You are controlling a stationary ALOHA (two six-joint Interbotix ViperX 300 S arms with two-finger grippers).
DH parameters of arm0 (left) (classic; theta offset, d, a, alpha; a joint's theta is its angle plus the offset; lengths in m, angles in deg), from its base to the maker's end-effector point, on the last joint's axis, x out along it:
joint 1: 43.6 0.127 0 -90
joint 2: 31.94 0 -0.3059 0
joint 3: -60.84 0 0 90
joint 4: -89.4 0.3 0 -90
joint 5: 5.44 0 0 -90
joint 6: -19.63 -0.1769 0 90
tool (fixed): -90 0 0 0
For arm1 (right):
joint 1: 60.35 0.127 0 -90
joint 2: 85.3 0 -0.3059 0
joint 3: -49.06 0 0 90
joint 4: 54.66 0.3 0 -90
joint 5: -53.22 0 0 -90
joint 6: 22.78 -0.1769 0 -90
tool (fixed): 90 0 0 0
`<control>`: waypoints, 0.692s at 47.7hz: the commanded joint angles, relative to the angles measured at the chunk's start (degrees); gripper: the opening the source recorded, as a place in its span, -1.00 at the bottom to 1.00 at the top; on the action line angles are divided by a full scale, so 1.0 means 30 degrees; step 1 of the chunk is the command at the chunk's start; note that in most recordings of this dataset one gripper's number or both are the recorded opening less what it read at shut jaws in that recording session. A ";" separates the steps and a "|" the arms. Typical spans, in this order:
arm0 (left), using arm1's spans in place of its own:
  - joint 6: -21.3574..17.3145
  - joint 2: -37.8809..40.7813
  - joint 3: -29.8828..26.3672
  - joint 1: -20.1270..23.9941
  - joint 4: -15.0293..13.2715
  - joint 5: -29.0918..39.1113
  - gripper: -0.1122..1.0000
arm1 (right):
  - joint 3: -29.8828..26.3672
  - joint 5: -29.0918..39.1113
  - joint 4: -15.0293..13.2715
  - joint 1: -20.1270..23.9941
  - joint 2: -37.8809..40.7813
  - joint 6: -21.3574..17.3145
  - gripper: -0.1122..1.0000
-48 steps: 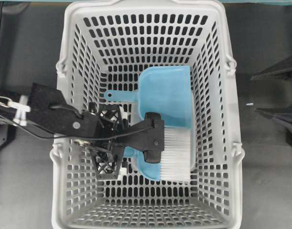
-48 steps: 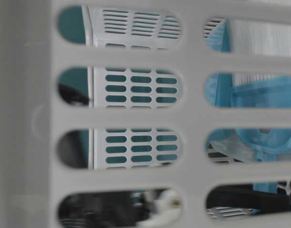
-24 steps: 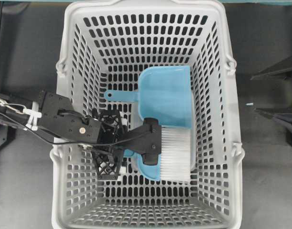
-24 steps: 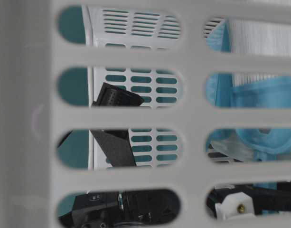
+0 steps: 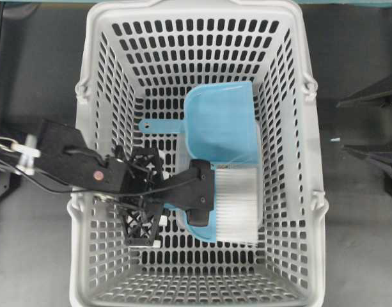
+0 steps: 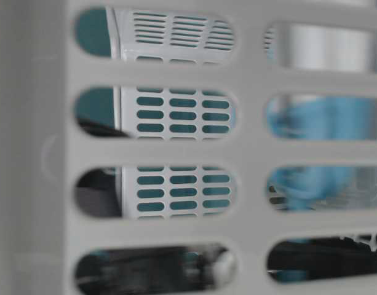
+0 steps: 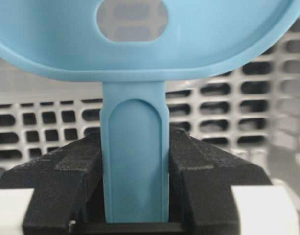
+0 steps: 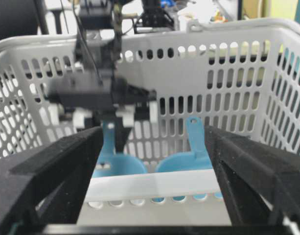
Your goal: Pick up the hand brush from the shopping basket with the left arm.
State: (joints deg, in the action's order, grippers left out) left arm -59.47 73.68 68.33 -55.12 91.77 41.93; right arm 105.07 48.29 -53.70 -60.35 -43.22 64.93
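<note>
The light-blue hand brush [image 5: 237,204] with white bristles lies inside the light-grey shopping basket [image 5: 96,96], beside the dustpan. My left gripper [image 5: 202,195] reaches in over the basket's left wall. In the left wrist view its black fingers [image 7: 61,171] press on both sides of the brush's thin handle [image 7: 135,152]. It is shut on the handle. The brush is a blue blur in the table-level view [image 6: 317,123]. My right gripper [image 5: 369,125] is open and empty outside the basket's right wall. Its wrist view shows the brush handle [image 8: 109,142].
A light-blue bristleless dustpan [image 5: 221,125] lies in the basket, touching the brush, its handle pointing left. The basket's tall slotted walls [image 8: 154,186] surround the left gripper. The dark table [image 5: 36,64] lies around the basket.
The left arm has shifted slightly toward the near side with the brush. The dustpan has been nudged away and tilted a little. The brush now blurs in the table-level view.
</note>
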 commanded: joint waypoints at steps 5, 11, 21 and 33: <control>-0.0029 -0.1875 -0.2871 -0.0146 0.0088 0.3311 -0.37 | -0.0322 -0.0117 0.0059 0.0000 0.0146 -0.0029 0.63; -0.0029 -0.2549 -0.5537 0.0000 0.0059 0.6650 -0.37 | -0.0322 -0.0117 0.0059 0.0000 0.0146 -0.0029 0.63; 0.0000 -0.2783 -0.9785 0.0352 0.0088 1.0664 -0.37 | -0.0322 -0.0117 0.0059 0.0000 0.0146 -0.0029 0.63; -0.0029 -0.1992 -1.0430 0.0381 0.0088 1.0986 -0.37 | -0.0322 -0.0117 0.0059 0.0000 0.0146 -0.0029 0.63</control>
State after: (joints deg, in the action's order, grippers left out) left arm -59.56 68.06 38.45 -53.89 91.77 74.98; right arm 105.07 48.29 -53.70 -60.44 -43.05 64.93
